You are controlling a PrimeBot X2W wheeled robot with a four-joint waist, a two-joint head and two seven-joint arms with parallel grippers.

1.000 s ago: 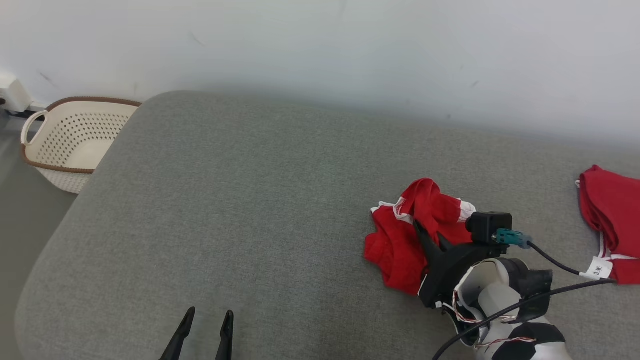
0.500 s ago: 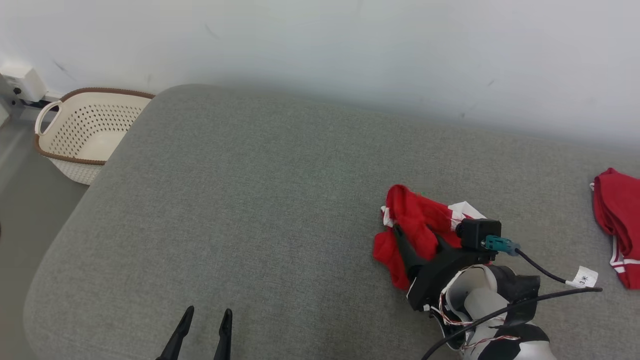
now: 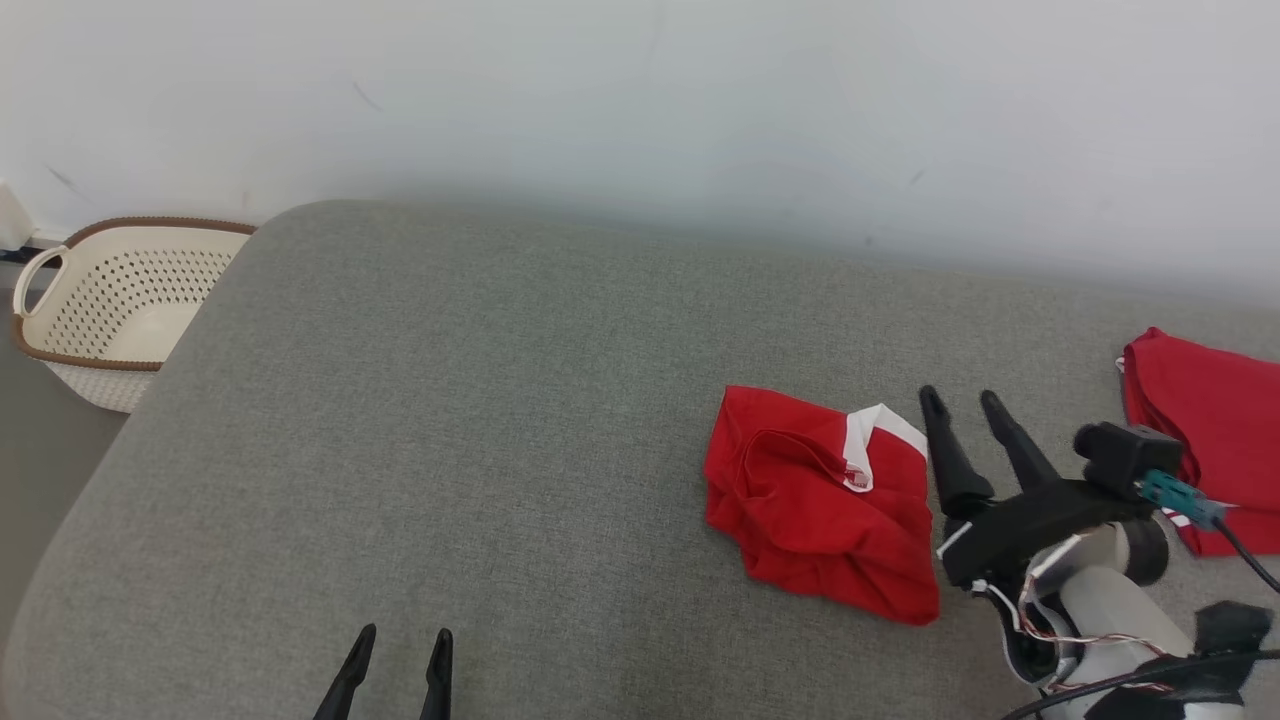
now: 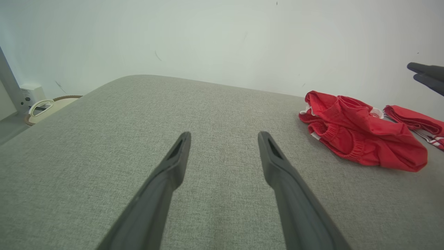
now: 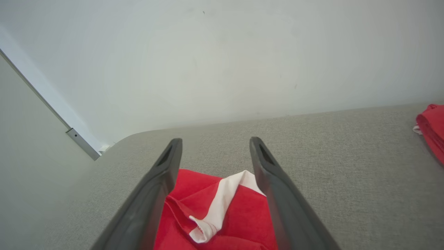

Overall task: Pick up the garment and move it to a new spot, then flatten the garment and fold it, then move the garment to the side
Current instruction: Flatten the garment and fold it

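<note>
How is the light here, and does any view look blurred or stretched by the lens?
Head view: soft, even light, no glare; the garment casts only a faint shadow on the gray cushion. Left wrist view: sharp, but the left fingers swell toward the bottom edge. Right wrist view: the same stretch on the right fingers; the white trim is crisp.

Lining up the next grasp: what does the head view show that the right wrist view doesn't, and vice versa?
Head, not wrist: the basket beside the grey cushion, the open left gripper. Wrist, not head: a slanting metal strip. Both: the crumpled red garment, the empty open right gripper, a second red garment, the cushion.
</note>
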